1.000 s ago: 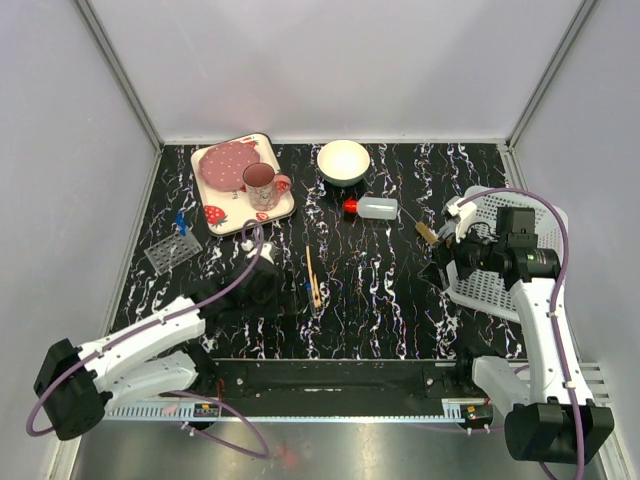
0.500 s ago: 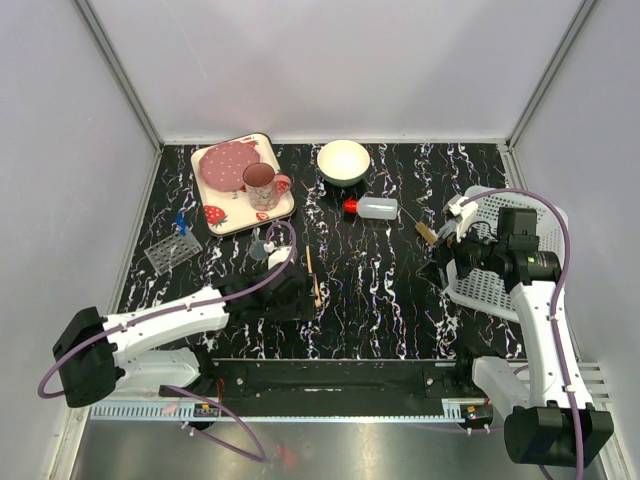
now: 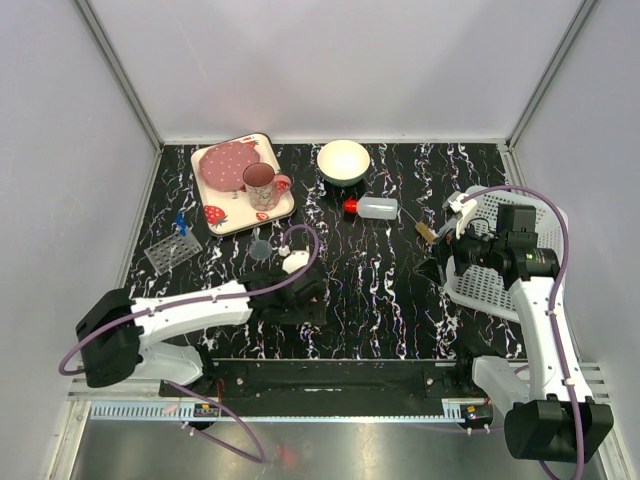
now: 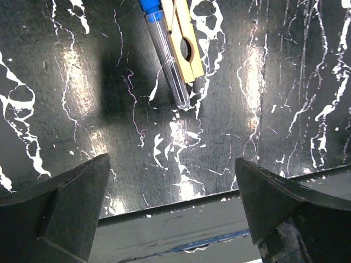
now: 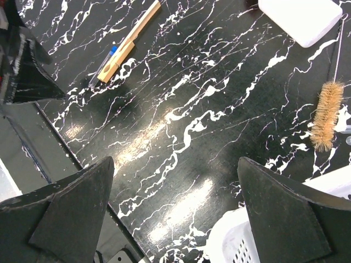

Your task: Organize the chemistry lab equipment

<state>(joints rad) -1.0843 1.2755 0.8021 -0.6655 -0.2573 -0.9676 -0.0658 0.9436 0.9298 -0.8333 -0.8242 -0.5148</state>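
In the left wrist view a clear tube with a blue cap (image 4: pixel 169 55) lies against a thin wooden stick (image 4: pixel 182 39) on the black table. My left gripper (image 4: pixel 174 216) is open and empty just on the near side of them, by the table's front edge. In the top view the left gripper (image 3: pixel 302 297) covers both. My right gripper (image 3: pixel 443 268) is open and empty beside the small brown brush (image 3: pixel 427 232). The right wrist view shows the brush (image 5: pixel 326 116), the stick (image 5: pixel 130 39) and the bottle (image 5: pixel 307 19). The red-capped bottle (image 3: pixel 373 208), tiny clear cup (image 3: pixel 261 248) and grid rack (image 3: pixel 170 251) holding a blue-capped tube (image 3: pixel 182 222) lie apart.
A white perforated basket (image 3: pixel 512 272) sits at the right edge under my right arm. The strawberry-print tray (image 3: pixel 222 215) with a pink mug (image 3: pixel 263 186) is at the back left. A white bowl (image 3: pixel 343 160) is at the back middle.
My left arm has moved slightly right and toward the table's front edge, ending over the stick and tube. The right arm has barely moved.
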